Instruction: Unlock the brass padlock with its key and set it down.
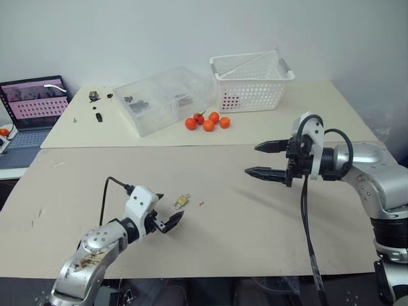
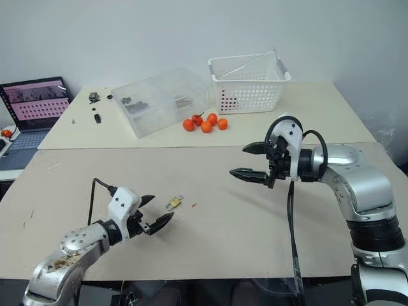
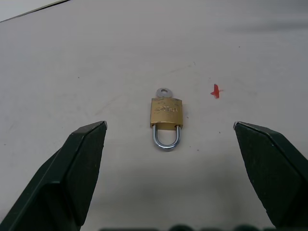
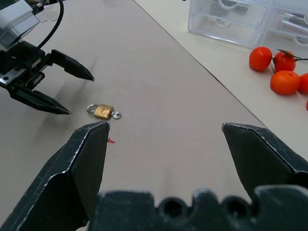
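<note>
A plain pale wall (image 1: 159,32) rises behind two beige tables (image 1: 255,217) (set edge to edge), evenly lit.

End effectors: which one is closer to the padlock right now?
The left end effector: low over the table, its open fingers just short of the padlock. The right end effector hangs open, higher and well away.

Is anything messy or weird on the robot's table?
Nothing looks broken or spilled. The padlock lies flat on the table with its key still stuck in it, and a tiny red speck sits nearby. Both grippers, left and right, are open and empty.
</note>
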Motion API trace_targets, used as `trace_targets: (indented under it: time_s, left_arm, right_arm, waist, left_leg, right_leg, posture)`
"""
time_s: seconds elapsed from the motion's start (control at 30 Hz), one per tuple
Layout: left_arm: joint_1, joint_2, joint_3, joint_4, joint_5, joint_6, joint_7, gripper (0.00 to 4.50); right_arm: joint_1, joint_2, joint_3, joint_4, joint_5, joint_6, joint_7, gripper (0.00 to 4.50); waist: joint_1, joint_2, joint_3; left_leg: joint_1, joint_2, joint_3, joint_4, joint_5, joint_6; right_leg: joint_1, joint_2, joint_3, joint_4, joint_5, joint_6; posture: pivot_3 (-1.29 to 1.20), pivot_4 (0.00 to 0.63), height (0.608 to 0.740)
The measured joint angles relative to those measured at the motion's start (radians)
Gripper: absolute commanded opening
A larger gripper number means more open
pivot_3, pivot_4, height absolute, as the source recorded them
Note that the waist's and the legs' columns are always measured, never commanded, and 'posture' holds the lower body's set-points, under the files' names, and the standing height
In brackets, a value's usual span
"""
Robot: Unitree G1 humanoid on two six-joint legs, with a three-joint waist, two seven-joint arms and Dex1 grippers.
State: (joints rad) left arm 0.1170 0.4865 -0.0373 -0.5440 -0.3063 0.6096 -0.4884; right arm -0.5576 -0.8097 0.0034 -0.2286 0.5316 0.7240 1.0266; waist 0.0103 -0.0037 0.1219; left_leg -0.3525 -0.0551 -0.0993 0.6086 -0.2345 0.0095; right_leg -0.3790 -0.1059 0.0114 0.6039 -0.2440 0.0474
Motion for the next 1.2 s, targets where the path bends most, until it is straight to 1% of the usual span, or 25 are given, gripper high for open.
trace_targets:
  time_s: [0.27, 0.6, 0.9, 1.2]
  left_arm:
    - [-0.01, -0.039, -0.066, 0.011, 0.08, -0.006, 0.064, 4.5]
    - [-0.044, -0.051, -0.11, 0.095, 0.141, -0.032, 0.068, 4.5]
    - [-0.081, -0.06, -0.117, 0.132, 0.144, -0.027, 0.035, 4.5]
    - [-0.116, -0.049, -0.124, 0.16, 0.148, -0.031, -0.011, 4.5]
  right_arm:
    - [0.0, 0.001, 0.006, 0.0, 0.001, 0.0, -0.004, 4.45]
    - [0.004, -0.001, 0.004, -0.016, 0.002, 0.001, -0.011, 4.45]
    - [0.035, -0.009, -0.021, -0.053, 0.003, 0.007, -0.039, 4.45]
    - [0.062, -0.009, -0.03, -0.067, 0.004, 0.015, -0.061, 4.45]
  waist:
    - [0.001, 0.0, 0.0]
    - [0.001, 0.0, 0.0]
    - [0.003, 0.001, -0.001]
    - [0.001, 0.001, -0.001]
  left_leg:
    - [0.0, 0.0, 0.001, 0.0, 0.0, 0.0]
    - [0.0, 0.0, 0.001, 0.0, -0.001, 0.001]
    - [0.0, 0.0, 0.0, 0.0, -0.001, 0.001]
    - [0.0, 0.0, 0.0, 0.0, -0.001, 0.002]
  right_leg:
    - [0.0, 0.0, 0.0, -0.002, 0.0, 0.0]
    - [0.0, 0.0, 0.0, -0.003, 0.0, 0.0]
    - [0.003, 0.0, -0.001, -0.006, 0.001, 0.0]
    - [0.005, 0.0, -0.001, -0.009, 0.002, 0.001]
  posture:
    - [0.0, 0.15, 0.74]
    - [0.0, 0.15, 0.74]
    - [0.0, 0.15, 0.74]
    - [0.0, 0.15, 0.74]
